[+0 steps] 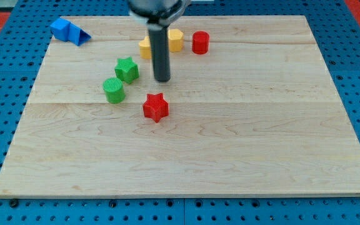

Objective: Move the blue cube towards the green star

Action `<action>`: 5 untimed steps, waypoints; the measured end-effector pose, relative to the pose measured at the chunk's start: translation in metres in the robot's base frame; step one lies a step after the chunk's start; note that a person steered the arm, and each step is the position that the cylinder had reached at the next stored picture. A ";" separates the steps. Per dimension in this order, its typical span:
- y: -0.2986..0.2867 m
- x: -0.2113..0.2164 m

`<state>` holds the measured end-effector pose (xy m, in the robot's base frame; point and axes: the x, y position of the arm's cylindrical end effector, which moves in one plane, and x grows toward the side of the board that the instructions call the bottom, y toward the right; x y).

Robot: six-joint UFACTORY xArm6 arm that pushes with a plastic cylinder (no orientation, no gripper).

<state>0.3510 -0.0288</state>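
The approach step is pending: the tool, a bare rod that grips nothing, rests its tip (162,80) just right of the green star (127,69), while the blue cube (60,29) sits at the tabletop (242,137) top-left corner, so the tip must travel behind the cube first.

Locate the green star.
The green star sits upper-left of centre on the board, just left of my tip and above-right of the green cylinder.
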 end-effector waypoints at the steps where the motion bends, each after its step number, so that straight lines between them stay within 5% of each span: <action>1: 0.021 0.005; 2: 0.131 -0.001; 3: 0.225 -0.087; 4: 0.166 -0.158; 5: 0.121 -0.160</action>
<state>0.1915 0.0921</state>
